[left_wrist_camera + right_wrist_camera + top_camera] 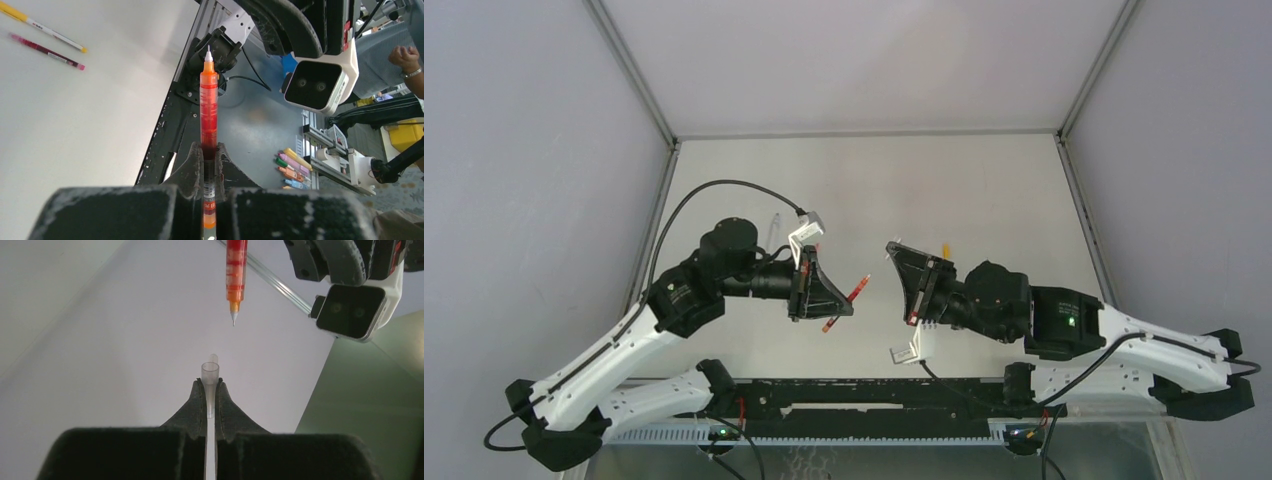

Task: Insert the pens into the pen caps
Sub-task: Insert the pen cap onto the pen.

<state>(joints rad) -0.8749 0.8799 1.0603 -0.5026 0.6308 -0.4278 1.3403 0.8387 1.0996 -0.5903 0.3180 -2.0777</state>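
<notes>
Entry, step in hand: lining up pen and cap ahead of insertion, by my judgement; nothing is mated yet. Left end effector (209,150): clamped tight on the red-orange pen (209,100), gripped part-way along the barrel, with the bare writing tip projecting forward. Right end effector (210,385): pinched narrow on the clear pen cap (210,371), its open mouth turned outward toward that tip. Relation: tip and cap mouth are apart with open air between them, both raised above the desk (864,180) in the space between my two arms. In the right wrist view the tip lies a little to the right of the cap's axis, so the two are near to line but not on it. Next move calls for: a small sideways correction to centre the tip on the mouth, then a slow straight closing along the pen's length, both grips kept firm so neither piece tilts or slips. Pose: both arms reach inward from their bases, elbows bent, wrists turned so the end effectors face each other nose to nose. Other stock: a yellow-ended pen (42,27) and a dark pink pen (47,51) lie near each other on the desk; whether capped, I cannot tell.
</notes>
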